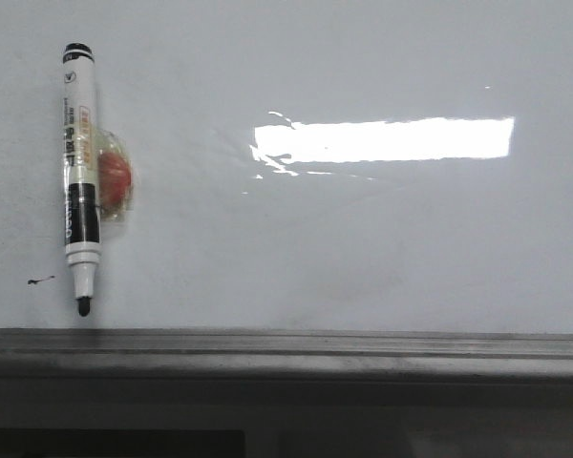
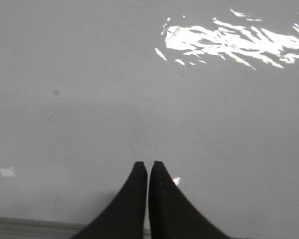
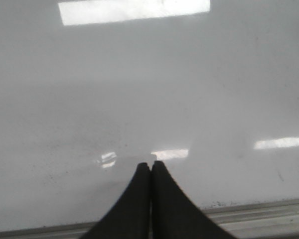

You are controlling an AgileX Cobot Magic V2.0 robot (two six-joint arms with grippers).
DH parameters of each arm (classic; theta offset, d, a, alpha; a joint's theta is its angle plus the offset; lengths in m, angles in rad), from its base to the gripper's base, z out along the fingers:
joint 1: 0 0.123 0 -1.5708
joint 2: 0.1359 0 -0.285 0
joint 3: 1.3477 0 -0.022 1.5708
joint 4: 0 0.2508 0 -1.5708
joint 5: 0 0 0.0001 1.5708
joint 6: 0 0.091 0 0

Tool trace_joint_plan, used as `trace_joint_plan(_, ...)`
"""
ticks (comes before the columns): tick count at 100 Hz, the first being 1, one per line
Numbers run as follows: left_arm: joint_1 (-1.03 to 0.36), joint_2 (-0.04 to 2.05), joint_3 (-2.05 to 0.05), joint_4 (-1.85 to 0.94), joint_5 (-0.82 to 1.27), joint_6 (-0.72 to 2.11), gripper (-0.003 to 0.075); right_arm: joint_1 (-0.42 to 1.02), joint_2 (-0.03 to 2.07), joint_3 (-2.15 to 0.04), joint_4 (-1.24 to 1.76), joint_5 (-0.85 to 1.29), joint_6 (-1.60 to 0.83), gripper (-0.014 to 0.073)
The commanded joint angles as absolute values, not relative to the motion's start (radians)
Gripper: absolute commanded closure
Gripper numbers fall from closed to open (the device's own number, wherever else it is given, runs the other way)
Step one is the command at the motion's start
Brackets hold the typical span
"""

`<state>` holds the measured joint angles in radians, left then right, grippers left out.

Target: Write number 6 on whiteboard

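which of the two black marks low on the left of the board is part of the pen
The lower, rounder one: it is the marker's black tip, joined to its white barrel. The tiny smudge sits apart to its left, directly on the whiteboard.

Lighting was even and moderately dim. The whiteboard (image 1: pixel 363 248) carried a blown-out rectangular glare patch in the front view, rippled in the left wrist view. Both wrist views were soft and grainy.
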<state>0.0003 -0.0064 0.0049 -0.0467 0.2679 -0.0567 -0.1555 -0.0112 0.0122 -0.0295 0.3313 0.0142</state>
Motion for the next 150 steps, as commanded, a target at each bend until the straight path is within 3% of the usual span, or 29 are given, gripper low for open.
trace_joint_plan(1, 0.001, -0.036, 0.050, -0.047, 0.180, -0.056, 0.0739, -0.160, -0.030, 0.040, -0.026, 0.316, 0.009, 0.0657)
trace_joint_plan(46, 0.001, -0.036, 0.050, -0.047, 0.171, -0.056, 0.0739, -0.160, -0.030, 0.040, 0.034, 0.301, 0.009, 0.0657)
trace_joint_plan(62, -0.001, -0.036, 0.050, -0.047, 0.155, -0.056, 0.0739, -0.160, -0.008, 0.040, -0.116, 0.197, 0.000, 0.0657)
trace_joint_plan(79, -0.001, -0.036, 0.046, -0.050, 0.137, -0.056, 0.0739, -0.160, 0.073, 0.031, 0.009, 0.087, 0.009, 0.0657)
trace_joint_plan(92, -0.001, -0.036, 0.010, -0.074, 0.151, -0.056, 0.0739, -0.150, 0.164, -0.035, 0.105, 0.219, 0.009, 0.0657)
trace_joint_plan(106, -0.001, -0.006, -0.114, -0.137, 0.311, -0.056, 0.0739, -0.106, 0.266, -0.155, 0.151, 0.266, 0.009, 0.0657)
trace_joint_plan(136, -0.001, 0.113, -0.260, -0.176, 0.319, -0.062, 0.0737, -0.065, 0.382, -0.328, 0.151, 0.357, 0.009, 0.0657)
trace_joint_plan(143, -0.003, 0.135, -0.281, -0.241, 0.356, -0.057, 0.0691, -0.065, 0.382, -0.328, 0.151, 0.367, 0.009, 0.0657)
trace_joint_plan(150, -0.006, 0.159, -0.283, -0.254, 0.347, -0.058, 0.0565, -0.058, 0.382, -0.328, 0.151, 0.390, 0.009, 0.0657)
